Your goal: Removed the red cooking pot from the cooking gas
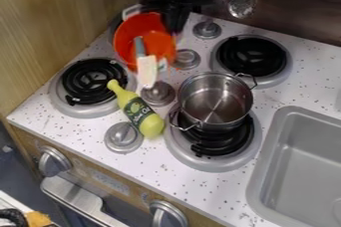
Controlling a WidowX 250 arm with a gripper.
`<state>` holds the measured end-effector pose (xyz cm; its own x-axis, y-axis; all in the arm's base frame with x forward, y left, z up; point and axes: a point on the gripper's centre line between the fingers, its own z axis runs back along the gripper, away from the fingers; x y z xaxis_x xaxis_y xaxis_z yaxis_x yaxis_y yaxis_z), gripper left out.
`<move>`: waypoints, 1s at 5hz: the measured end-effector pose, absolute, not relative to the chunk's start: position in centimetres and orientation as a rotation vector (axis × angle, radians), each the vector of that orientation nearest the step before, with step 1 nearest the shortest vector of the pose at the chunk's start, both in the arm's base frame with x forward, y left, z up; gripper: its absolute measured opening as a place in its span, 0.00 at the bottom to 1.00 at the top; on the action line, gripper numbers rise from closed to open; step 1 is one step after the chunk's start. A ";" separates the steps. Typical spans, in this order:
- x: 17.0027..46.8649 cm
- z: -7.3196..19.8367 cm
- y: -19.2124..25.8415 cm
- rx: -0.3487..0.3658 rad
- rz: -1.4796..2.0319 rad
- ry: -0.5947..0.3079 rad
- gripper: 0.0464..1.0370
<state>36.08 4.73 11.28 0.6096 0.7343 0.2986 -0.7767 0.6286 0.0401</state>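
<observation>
- 1 gripper (176, 22), black, blurred, top of view at red pot's upper rim; can't tell if spread, pressed together or pinching pot.
- 1 red cooking pot (124, 44): smooth, round, orange-red, tilted w/ opening twd cam, upper L of view, over back L corner of stove. Can't tell if it touches stovetop.
- 1 spatula-like tool (146, 71), grey handle, pale flat blade, overlapping pot's opening + lower rim.
- 3 black coil burners seen clearly, round, grey drip pans: L (73, 102), front R (248, 144), back R (286, 66). Part of 1 more round edge shows behind red pot.
- 1 steel pot (216, 99), shiny, cylindrical, 2 wire handles, upright on front R burner, set twd its back.
- 1 bottle (150, 125), yellow-green, smooth, narrow neck, on its side; neck overlaps L burner edge, base near steel pot. 1 dark label (138, 111) w/ pale lettering.
- 4 round grey knobs on top, e.g. front one (123, 137); 2 more on wood-look front panel (30, 144).
- 1 metal handle bar (77, 198) below panel.
- 1 grey sink (269, 161), rounded corners, R.
- 1 perforated metal ladle (242, 4), hanging at back.
- Countertop (313, 89): white, dark speckles.
</observation>
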 end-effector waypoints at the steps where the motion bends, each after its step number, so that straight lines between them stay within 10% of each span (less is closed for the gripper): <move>1: 36.9 10.1 4.9 0.151 0.848 -0.270 0.01; 5: 40.2 6.2 6.5 0.067 0.751 -0.216 0.01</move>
<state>40.22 6.46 6.24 0.7099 0.6695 0.2185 -0.6834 0.7299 -0.0163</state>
